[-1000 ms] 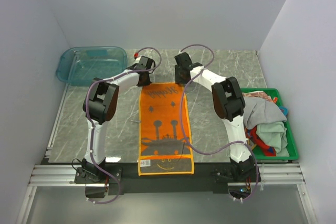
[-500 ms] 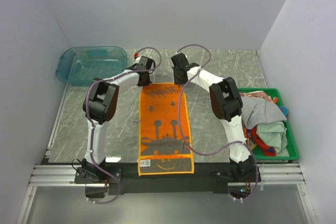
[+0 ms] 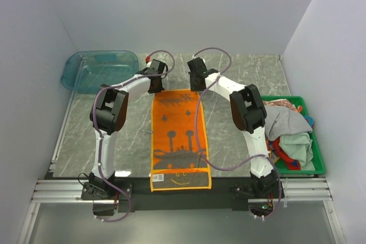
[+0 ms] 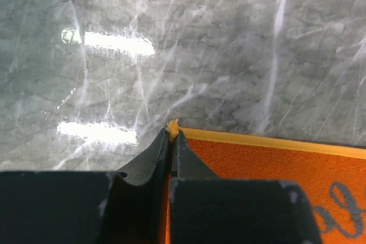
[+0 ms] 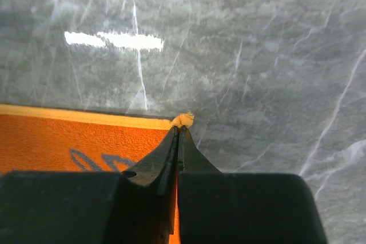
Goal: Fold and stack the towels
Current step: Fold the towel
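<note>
An orange towel (image 3: 179, 141) with dark grey patterns and a yellow hem lies flat and lengthwise in the middle of the marble table. My left gripper (image 3: 158, 88) is shut on its far left corner; in the left wrist view the yellow corner tuft sticks out between the closed fingertips (image 4: 172, 131), with the orange towel (image 4: 274, 170) to the right. My right gripper (image 3: 197, 88) is shut on the far right corner, pinched at the tips (image 5: 178, 128), the orange towel (image 5: 74, 141) lying to the left. More towels (image 3: 289, 132), grey, pale green and red, are heaped in the green crate.
A clear teal tub (image 3: 102, 70) stands at the far left of the table. The green crate (image 3: 318, 161) sits at the right edge. Purple cables loop over both arms. White walls close in the table on three sides.
Both grippers have closed on the towel's far corners. The right gripper shifted slightly left to the corner. The towel still lies flat.
</note>
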`<state>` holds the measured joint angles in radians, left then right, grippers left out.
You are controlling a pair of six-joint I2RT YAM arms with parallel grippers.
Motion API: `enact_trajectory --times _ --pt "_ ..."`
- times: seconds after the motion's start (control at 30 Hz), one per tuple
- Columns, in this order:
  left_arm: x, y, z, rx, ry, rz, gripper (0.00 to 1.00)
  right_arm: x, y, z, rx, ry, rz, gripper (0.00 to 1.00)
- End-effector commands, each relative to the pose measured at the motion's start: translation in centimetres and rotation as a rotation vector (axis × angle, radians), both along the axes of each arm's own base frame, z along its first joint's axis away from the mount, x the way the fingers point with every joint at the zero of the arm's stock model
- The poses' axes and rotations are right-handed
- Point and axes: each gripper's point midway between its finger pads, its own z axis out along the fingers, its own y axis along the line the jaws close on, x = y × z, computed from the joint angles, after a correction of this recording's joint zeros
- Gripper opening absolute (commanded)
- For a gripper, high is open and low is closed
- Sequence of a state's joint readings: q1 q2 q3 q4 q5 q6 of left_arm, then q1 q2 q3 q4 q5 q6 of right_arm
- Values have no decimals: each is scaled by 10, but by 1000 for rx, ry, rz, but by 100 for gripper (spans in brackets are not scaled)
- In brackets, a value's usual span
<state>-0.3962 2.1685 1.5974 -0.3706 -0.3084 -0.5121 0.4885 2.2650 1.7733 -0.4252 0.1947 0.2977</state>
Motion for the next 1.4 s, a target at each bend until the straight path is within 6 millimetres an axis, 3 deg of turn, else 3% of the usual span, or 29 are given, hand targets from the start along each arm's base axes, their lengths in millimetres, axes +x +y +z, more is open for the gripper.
enact_trajectory --times 0.0,0.07,0.1,0.17,0.2,0.4,0.7,0.9,1.07,1.1,1.13,1.17,1.23,1.27,1.33,1.37 --pt "20 17 28 7 -20 29 1 36 -25 80 42 -180 -86 0" --pt "31 19 32 7 -31 30 1 48 -30 92 58 -211 -103 0" --pt "43 15 47 -7 -70 29 1 55 -37 97 63 -227 -119 0" --pt "54 16 50 -14 -88 28 1 68 -43 112 78 -269 -146 0" --pt "64 15 62 -28 -124 31 1 72 -45 114 83 -279 -163 0" --pt "99 25 89 -88 -247 51 1 104 -59 151 155 -430 -201 0" --pt "131 34 154 -210 -448 18 0 132 -66 209 184 -628 -197 0" --pt "142 38 181 -218 -514 -2 1 136 -69 228 166 -697 -183 0" --pt "132 38 191 -242 -515 -20 1 127 -69 230 161 -676 -154 0" --pt "125 36 179 -254 -494 -27 1 123 -68 230 168 -672 -148 0" --pt "118 36 191 -270 -510 -30 1 119 -67 229 176 -667 -143 0" --pt "107 32 176 -297 -473 -34 1 109 -68 225 183 -651 -140 0" --pt "95 30 190 -329 -493 -44 1 98 -67 223 205 -638 -129 0" --pt "86 29 179 -342 -460 -44 1 88 -70 219 212 -620 -132 0" --pt "73 29 187 -360 -453 -42 1 77 -71 215 223 -601 -129 0" --pt "65 30 178 -359 -426 -37 1 66 -72 211 231 -582 -131 0"
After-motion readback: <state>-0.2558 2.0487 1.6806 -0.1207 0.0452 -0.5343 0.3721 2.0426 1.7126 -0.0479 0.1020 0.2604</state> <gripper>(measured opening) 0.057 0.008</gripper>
